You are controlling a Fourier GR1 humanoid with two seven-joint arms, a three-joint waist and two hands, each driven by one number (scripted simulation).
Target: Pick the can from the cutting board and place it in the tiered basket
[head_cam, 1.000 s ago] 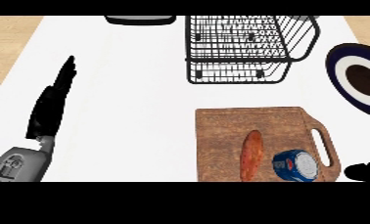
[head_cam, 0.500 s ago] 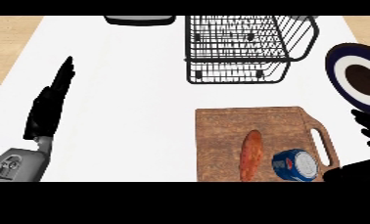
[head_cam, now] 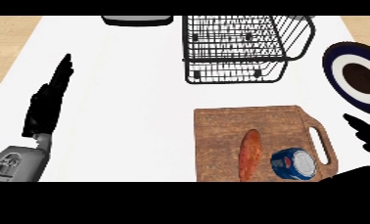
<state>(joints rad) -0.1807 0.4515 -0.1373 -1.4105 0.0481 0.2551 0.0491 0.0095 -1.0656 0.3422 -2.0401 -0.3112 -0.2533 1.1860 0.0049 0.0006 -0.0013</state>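
Head view. The white counter (head_cam: 130,120) carries a wooden cutting board (head_cam: 217,135) at lower right, its handle loop pointing toward the view's right edge. The can (head_cam: 295,164), blue with a light end face, stands upright on the board's lower right part, just beside the handle. Just left of the can lies an elongated reddish-brown food item (head_cam: 249,154), running lengthwise up the board.

Beyond the board stands the black wire tiered basket (head_cam: 245,74), well apart from the can. A dark blue plate (head_cam: 334,74) with a white ring is cut by the right edge.

The left hand (head_cam: 47,105) rests at the view's left, fingers straight, pressed together and pointing up, holding nothing. The right hand (head_cam: 359,126) enters at the right edge beside the board's handle; its visible fingers are extended and slightly spread, apart from the can.
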